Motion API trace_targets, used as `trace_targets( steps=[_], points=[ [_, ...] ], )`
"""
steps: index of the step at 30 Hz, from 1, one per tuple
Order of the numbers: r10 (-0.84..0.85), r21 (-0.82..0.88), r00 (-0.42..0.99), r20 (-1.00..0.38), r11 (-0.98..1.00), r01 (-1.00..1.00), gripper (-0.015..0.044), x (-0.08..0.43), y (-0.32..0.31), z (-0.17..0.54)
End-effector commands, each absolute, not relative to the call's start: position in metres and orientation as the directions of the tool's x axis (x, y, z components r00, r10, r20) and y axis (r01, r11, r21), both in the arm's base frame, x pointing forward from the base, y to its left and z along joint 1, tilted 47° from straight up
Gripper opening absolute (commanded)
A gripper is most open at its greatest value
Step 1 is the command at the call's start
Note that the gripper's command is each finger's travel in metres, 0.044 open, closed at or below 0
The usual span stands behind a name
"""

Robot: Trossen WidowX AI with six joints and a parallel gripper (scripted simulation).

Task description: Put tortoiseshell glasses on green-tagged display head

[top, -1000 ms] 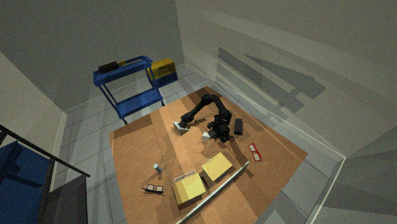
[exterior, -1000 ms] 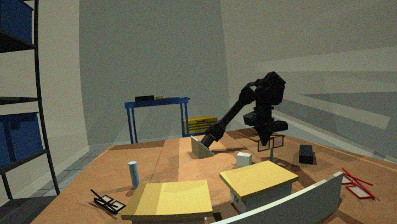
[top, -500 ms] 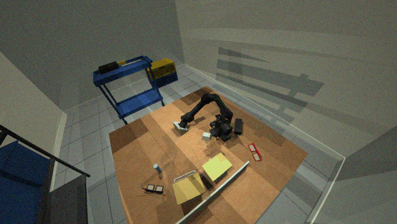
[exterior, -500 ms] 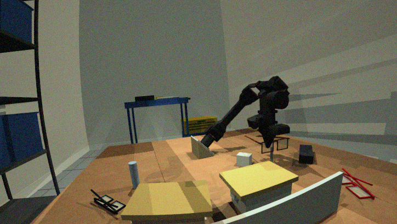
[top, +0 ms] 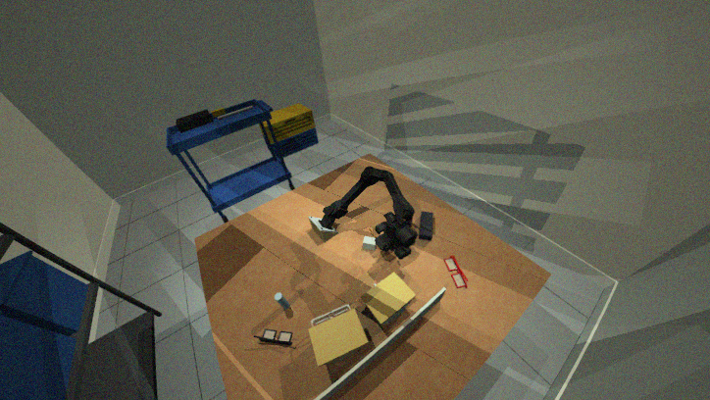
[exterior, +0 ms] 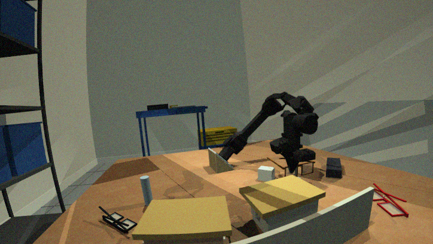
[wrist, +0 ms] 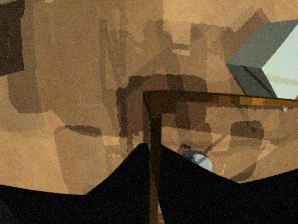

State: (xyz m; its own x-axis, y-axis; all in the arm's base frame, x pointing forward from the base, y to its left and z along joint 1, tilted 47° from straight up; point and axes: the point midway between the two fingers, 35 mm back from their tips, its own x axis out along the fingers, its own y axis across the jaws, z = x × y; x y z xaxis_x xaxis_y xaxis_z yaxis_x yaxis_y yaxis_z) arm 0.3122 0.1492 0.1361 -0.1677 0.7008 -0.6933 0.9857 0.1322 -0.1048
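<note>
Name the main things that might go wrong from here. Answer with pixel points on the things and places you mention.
The hand [exterior: 292, 171] [wrist: 148, 151] grips the brown glasses [exterior: 307, 162] [wrist: 215, 97] by a thin part of the frame, so they may twist or slip. They are near the white block [top: 368, 242] [exterior: 265, 173] [wrist: 280, 65], which a low sideways move might knock. Yellow boards [top: 339, 336] [exterior: 185, 214] and [top: 389, 297] [exterior: 284, 194] could catch a dangling temple.

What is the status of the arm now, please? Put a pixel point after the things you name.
End effector [exterior: 293, 171] [wrist: 148, 151] shut on tortoiseshell glasses [exterior: 307, 162] [wrist: 210, 97]. Not on a display head. White block [exterior: 265, 173] [top: 368, 242] nearby.
</note>
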Motion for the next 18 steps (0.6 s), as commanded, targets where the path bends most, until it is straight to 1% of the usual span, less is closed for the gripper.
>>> trace_targets(
  steps=[1, 18],
  points=[
    [0.706, -0.105, -0.163, -0.69, 0.125, 0.987, 0.0, 0.3139, 0.1486, 0.1349],
    [0.706, -0.105, -0.162, -0.69, 0.125, 0.987, 0.0, 0.3219, 0.1429, 0.1272]
  ],
)
